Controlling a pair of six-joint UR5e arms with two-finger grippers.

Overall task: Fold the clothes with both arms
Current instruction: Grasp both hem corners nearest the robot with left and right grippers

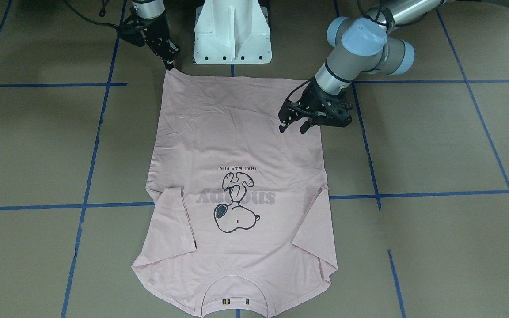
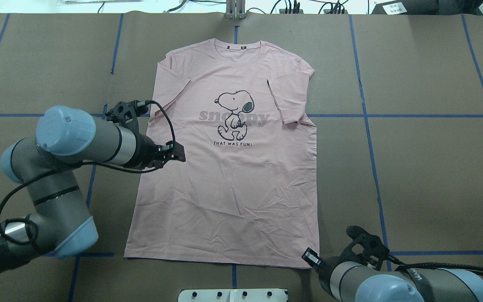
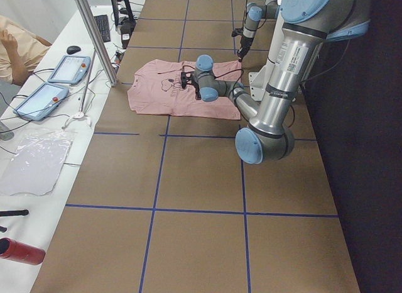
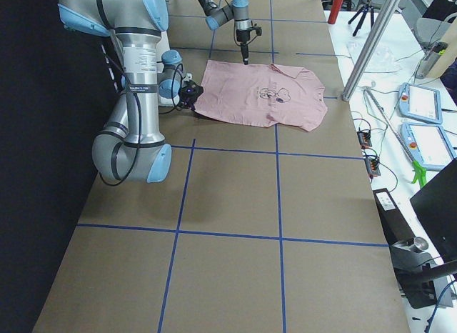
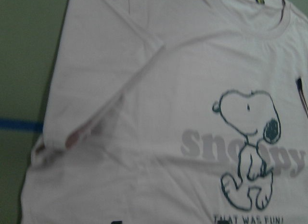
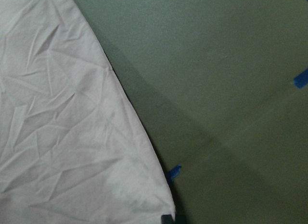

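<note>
While the left arm (image 2: 107,144) stretches low over the T-shirt (image 2: 233,201) edge, jaws spread, the right arm (image 2: 350,274) pinches a hem corner, jaws shut.

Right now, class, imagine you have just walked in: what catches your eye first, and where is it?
A pale pink T-shirt lies spread across the middle of the brown table, its cartoon dog print facing up and both sleeves folded inward. The left hand hangs open over one side edge of the shirt, while the right hand pinches a hem corner.
</note>
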